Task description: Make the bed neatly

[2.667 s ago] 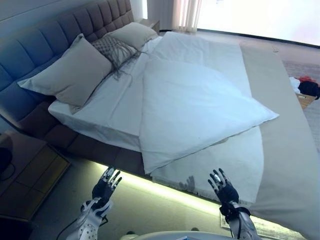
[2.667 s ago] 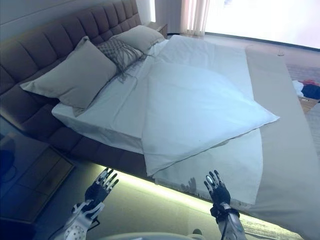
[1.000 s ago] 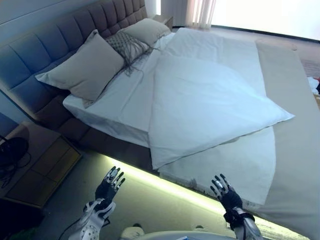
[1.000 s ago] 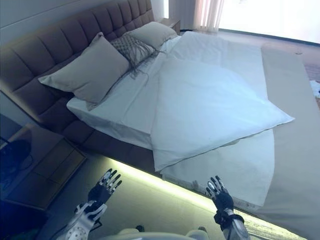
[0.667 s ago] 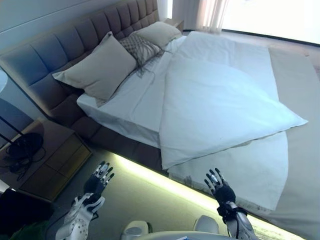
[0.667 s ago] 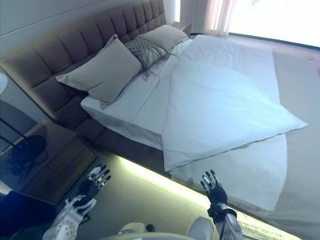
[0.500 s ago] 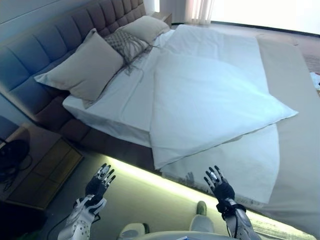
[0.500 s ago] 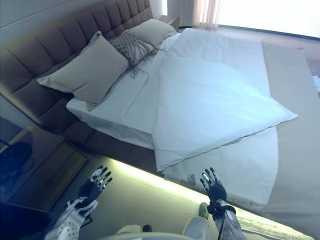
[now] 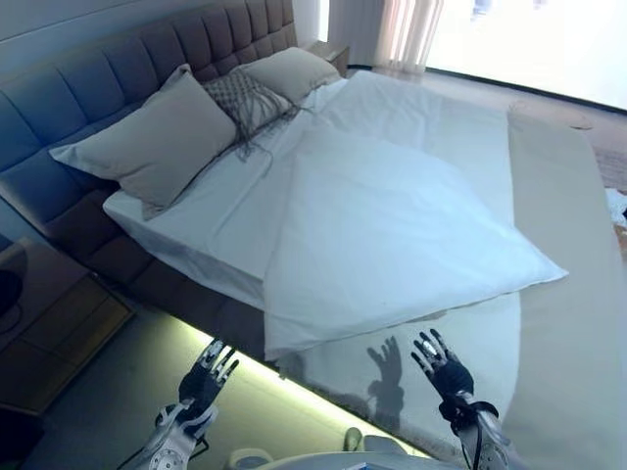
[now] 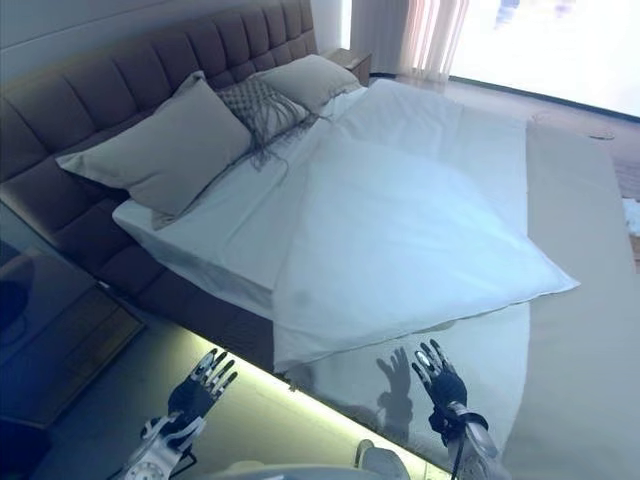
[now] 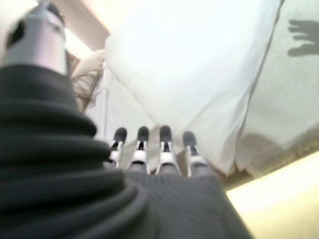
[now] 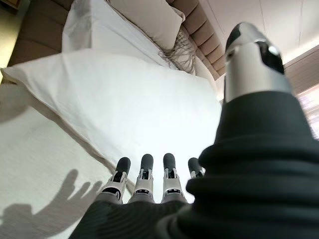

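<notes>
The bed (image 9: 549,323) fills the upper and middle part of the head views, with its padded headboard (image 9: 118,78) in the upper left. A white duvet (image 9: 402,225) lies askew across the middle of the mattress, its lower corner hanging over the near edge. Three pillows (image 9: 147,147) are propped against the headboard at the upper left.

The left hand (image 9: 204,377) is seen at the lower left, below the lit bed edge and apart from the duvet, with straight spread fingers and nothing held. The right hand (image 9: 443,370) is seen at the lower right, raised over the near strip of sheet just below the duvet's edge, fingers likewise straight and spread, with nothing held.
</notes>
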Tool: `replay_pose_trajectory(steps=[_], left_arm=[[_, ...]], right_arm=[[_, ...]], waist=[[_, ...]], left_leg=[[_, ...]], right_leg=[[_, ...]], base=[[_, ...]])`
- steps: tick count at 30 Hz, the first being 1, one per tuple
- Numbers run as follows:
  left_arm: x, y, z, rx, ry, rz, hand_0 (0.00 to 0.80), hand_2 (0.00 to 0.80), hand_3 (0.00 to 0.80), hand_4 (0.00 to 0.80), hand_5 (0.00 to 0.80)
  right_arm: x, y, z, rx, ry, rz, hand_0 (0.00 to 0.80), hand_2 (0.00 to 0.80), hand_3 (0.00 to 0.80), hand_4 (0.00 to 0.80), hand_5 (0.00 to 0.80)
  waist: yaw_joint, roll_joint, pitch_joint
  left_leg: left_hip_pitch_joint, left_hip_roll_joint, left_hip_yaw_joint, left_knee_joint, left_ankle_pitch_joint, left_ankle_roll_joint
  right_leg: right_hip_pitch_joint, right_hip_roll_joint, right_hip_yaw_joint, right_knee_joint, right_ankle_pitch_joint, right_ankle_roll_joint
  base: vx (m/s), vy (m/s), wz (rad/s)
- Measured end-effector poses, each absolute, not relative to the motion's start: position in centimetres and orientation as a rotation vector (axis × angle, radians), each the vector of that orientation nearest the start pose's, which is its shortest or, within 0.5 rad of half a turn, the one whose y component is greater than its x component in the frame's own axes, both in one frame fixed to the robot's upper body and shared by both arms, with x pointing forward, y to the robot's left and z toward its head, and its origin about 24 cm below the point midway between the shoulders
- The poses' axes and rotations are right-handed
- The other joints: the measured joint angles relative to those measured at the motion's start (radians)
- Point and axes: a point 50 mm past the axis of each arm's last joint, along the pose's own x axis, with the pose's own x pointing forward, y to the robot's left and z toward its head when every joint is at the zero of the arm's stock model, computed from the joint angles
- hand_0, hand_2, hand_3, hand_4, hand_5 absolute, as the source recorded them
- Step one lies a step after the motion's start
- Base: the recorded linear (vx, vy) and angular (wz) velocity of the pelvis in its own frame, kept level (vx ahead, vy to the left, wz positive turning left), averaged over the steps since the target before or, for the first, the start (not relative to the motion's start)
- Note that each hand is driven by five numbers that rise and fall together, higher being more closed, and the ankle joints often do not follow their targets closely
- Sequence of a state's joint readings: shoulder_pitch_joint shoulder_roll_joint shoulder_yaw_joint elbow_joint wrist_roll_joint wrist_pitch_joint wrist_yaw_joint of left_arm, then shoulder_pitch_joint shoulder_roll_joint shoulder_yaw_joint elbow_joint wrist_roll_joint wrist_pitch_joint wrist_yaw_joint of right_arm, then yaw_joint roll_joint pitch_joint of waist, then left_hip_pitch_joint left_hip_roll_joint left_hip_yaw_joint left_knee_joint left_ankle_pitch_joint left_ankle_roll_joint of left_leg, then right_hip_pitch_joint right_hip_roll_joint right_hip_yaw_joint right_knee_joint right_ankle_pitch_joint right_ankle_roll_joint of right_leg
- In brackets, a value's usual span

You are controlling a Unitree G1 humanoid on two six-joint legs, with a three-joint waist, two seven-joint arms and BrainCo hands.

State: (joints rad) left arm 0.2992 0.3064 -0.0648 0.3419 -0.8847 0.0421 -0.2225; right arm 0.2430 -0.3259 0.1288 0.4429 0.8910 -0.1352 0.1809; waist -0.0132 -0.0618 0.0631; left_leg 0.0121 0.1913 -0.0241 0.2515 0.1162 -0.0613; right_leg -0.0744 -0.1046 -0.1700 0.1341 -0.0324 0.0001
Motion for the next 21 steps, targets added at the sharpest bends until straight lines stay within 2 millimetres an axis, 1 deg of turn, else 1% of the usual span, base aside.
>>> replay_pose_trajectory(steps=[1, 2, 3, 5, 6, 8, 9, 10, 11, 12, 13, 14, 15, 16, 17, 18, 19, 20, 21], left_arm=[[14.7, 21.4, -7.7, -0.629, 0.555, 0.054, 0.0, 0.0, 0.0, 0.0, 0.0], [14.9, 20.9, -7.7, -0.631, 0.556, 0.03, 0.0, 0.0, 0.0, 0.0, 0.0], [15.1, 20.8, -7.6, -0.634, 0.551, 0.02, 0.0, 0.0, 0.0, 0.0, 0.0], [16.1, 20.6, -7.2, -0.631, 0.526, 0.003, 0.0, 0.0, 0.0, 0.0, 0.0], [16.8, 20.5, -6.9, -0.629, 0.507, -0.01, 0.0, 0.0, 0.0, 0.0, 0.0], [17.8, 20.1, -6.5, -0.63, 0.482, -0.028, 0.0, 0.0, 0.0, 0.0, 0.0], [17.9, 19.9, -6.4, -0.636, 0.477, -0.032, 0.0, 0.0, 0.0, 0.0, 0.0], [17.9, 19.8, -6.5, -0.64, 0.478, -0.032, 0.0, 0.0, 0.0, 0.0, 0.0], [17.9, 19.9, -6.5, -0.638, 0.48, -0.027, 0.0, 0.0, 0.0, 0.0, 0.0], [17.7, 20.1, -6.6, -0.635, 0.486, -0.023, 0.0, 0.0, 0.0, 0.0, 0.0], [17.2, 20.4, -6.8, -0.627, 0.499, -0.016, 0.0, 0.0, 0.0, 0.0, 0.0], [17.0, 20.8, -6.8, -0.613, 0.508, -0.015, 0.0, 0.0, 0.0, 0.0, 0.0], [17.0, 21.1, -7.0, -0.608, 0.516, -0.005, 0.0, 0.0, 0.0, 0.0, 0.0], [17.0, 21.1, -7.4, -0.611, 0.537, 0.003, 0.0, 0.0, 0.0, 0.0, 0.0], [16.8, 21.2, -7.6, -0.612, 0.55, 0.008, 0.0, 0.0, 0.0, 0.0, 0.0], [16.6, 21.2, -7.7, -0.613, 0.557, 0.01, 0.0, 0.0, 0.0, 0.0, 0.0], [16.7, 21.1, -7.7, -0.616, 0.557, 0.008, 0.0, 0.0, 0.0, 0.0, 0.0], [16.7, 21.1, -7.7, -0.617, 0.558, 0.008, 0.0, 0.0, 0.0, 0.0, 0.0], [16.7, 21.0, -7.8, -0.615, 0.562, 0.006, 0.0, 0.0, 0.0, 0.0, 0.0]], right_arm=[[15.1, -22.9, -7.9, 0.549, 0.466, -0.159, 0.0, 0.0, 0.0, 0.0, 0.0], [14.9, -23.2, -7.9, 0.556, 0.465, -0.182, 0.0, 0.0, 0.0, 0.0, 0.0], [14.8, -23.3, -8.0, 0.561, 0.466, -0.192, 0.0, 0.0, 0.0, 0.0, 0.0], [14.4, -23.5, -8.1, 0.569, 0.472, -0.22, 0.0, 0.0, 0.0, 0.0, 0.0], [14.2, -23.6, -8.1, 0.569, 0.474, -0.234, 0.0, 0.0, 0.0, 0.0, 0.0], [14.3, -23.9, -8.0, 0.566, 0.459, -0.247, 0.0, 0.0, 0.0, 0.0, 0.0], [14.4, -24.1, -7.8, 0.567, 0.447, -0.252, 0.0, 0.0, 0.0, 0.0, 0.0], [14.4, -24.1, -7.8, 0.565, 0.44, -0.254, 0.0, 0.0, 0.0, 0.0, 0.0], [15.0, -23.7, -7.7, 0.575, 0.427, -0.248, 0.0, 0.0, 0.0, 0.0, 0.0], [15.0, -23.4, -7.7, 0.582, 0.426, -0.242, 0.0, 0.0, 0.0, 0.0, 0.0], [14.6, -23.2, -8.0, 0.587, 0.437, -0.245, 0.0, 0.0, 0.0, 0.0, 0.0], [14.2, -23.0, -8.2, 0.594, 0.445, -0.252, 0.0, 0.0, 0.0, 0.0, 0.0], [13.8, -23.1, -8.4, 0.595, 0.452, -0.265, 0.0, 0.0, 0.0, 0.0, 0.0], [14.4, -23.0, -8.5, 0.601, 0.442, -0.276, 0.0, 0.0, 0.0, 0.0, 0.0], [14.2, -22.9, -8.6, 0.613, 0.446, -0.288, 0.0, 0.0, 0.0, 0.0, 0.0], [14.2, -22.8, -8.6, 0.615, 0.442, -0.288, 0.0, 0.0, 0.0, 0.0, 0.0], [14.3, -22.9, -8.6, 0.613, 0.436, -0.289, 0.0, 0.0, 0.0, 0.0, 0.0], [14.4, -23.2, -8.4, 0.604, 0.43, -0.292, 0.0, 0.0, 0.0, 0.0, 0.0], [14.4, -23.2, -8.4, 0.602, 0.424, -0.296, 0.0, 0.0, 0.0, 0.0, 0.0]], waist=[[0.0, 0.005, 0.004], [0.001, 0.02, 0.004], [0.002, 0.037, 0.003], [0.0, 0.061, 0.006], [0.001, 0.067, 0.014], [0.005, 0.099, 0.031], [0.007, 0.126, 0.037], [0.008, 0.155, 0.039], [0.032, 0.171, 0.044], [0.041, 0.176, 0.051], [0.056, 0.17, 0.051], [0.055, 0.134, 0.048], [0.061, 0.117, 0.052], [0.057, 0.112, 0.067], [0.063, 0.097, 0.065], [0.076, 0.097, 0.066], [0.084, 0.114, 0.063], [0.085, 0.136, 0.058], [0.085, 0.155, 0.055]], left_leg=[[-0.013, -0.002, 0.009, 0.012, -0.005, -0.005], [-0.023, -0.008, 0.026, 0.013, -0.023, -0.024], [-0.023, -0.012, 0.032, -0.007, -0.033, -0.038], [-0.022, -0.019, 0.025, -0.069, -0.04, -0.046], [-0.029, -0.035, 0.021, -0.107, -0.051, -0.055], [-0.023, -0.061, 0.021, -0.187, -0.049, -0.053], [-0.016, -0.063, 0.023, -0.207, -0.069, -0.04], [-0.013, -0.05, 0.023, -0.226, -0.129, -0.036], [-0.013, -0.045, 0.051, -0.234, -0.122, -0.053], [-0.005, -0.039, 0.079, -0.238, -0.126, -0.052], [0.014, -0.045, 0.085, -0.235, -0.134, -0.051], [0.029, -0.07, 0.088, -0.225, -0.133, -0.056], [0.018, -0.087, 0.068, -0.173, -0.165, -0.06], [-0.045, -0.092, 0.027, -0.054, -0.188, -0.055], [-0.076, -0.113, -0.012, -0.044, -0.199, -0.058], [-0.081, -0.125, -0.043, -0.12, -0.186, -0.054], [-0.101, -0.119, -0.06, -0.177, -0.162, -0.05], [-0.127, -0.105, -0.07, -0.207, -0.132, -0.049], [-0.149, -0.098, -0.07, -0.218, -0.112, -0.046]], right_leg=[[0.0, 0.002, -0.006, 0.0, -0.004, -0.006], [0.0, 0.006, -0.007, -0.001, -0.004, -0.007], [0.001, 0.013, -0.011, -0.002, -0.005, -0.009], [0.0, 0.021, -0.011, -0.011, -0.002, -0.017], [0.0, 0.022, -0.001, -0.018, 0.004, -0.023], [-0.003, 0.029, 0.015, -0.024, 0.012, -0.013], [-0.016, 0.042, 0.022, -0.024, 0.015, -0.006], [-0.026, 0.058, 0.023, -0.026, 0.02, 0.003], [-0.036, 0.061, 0.019, 0.018, 0.017, 0.004], [-0.068, 0.064, 0.016, 0.152, -0.035, 0.009], [-0.072, 0.059, 0.0, 0.264, -0.112, 0.021], [-0.049, 0.039, 0.002, 0.24, -0.152, 0.009], [-0.013, 0.033, 0.024, 0.183, -0.184, -0.008], [0.033, 0.038, 0.046, 0.12, -0.162, -0.014], [0.071, 0.032, 0.084, 0.063, -0.134, -0.011], [0.104, 0.029, 0.113, 0.015, -0.113, -0.003], [0.124, 0.034, 0.122, -0.015, -0.105, 0.002], [0.132, 0.039, 0.122, -0.026, -0.108, 0.007], [0.144, 0.043, 0.124, -0.028, -0.118, 0.018]], base=[[0.099, 0.022, 0.18], [0.104, 0.057, 0.16], [0.114, 0.055, 0.17], [0.155, 0.045, 0.35], [0.199, 0.026, 0.37], [0.212, 0.016, 0.14], [0.241, 0.025, -0.16], [0.251, 0.033, -0.38], [0.272, 0.04, -0.54], [0.296, 0.042, -0.54], [0.315, 0.054, -0.43], [0.348, 0.073, -0.25], [0.344, 0.089, -0.01], [0.367, 0.105, 0.05], [0.36, 0.127, 0.01], [0.323, 0.132, -0.27], [0.328, 0.182, -0.33], [0.271, 0.222, -0.24], [0.24, 0.266, -0.2]])
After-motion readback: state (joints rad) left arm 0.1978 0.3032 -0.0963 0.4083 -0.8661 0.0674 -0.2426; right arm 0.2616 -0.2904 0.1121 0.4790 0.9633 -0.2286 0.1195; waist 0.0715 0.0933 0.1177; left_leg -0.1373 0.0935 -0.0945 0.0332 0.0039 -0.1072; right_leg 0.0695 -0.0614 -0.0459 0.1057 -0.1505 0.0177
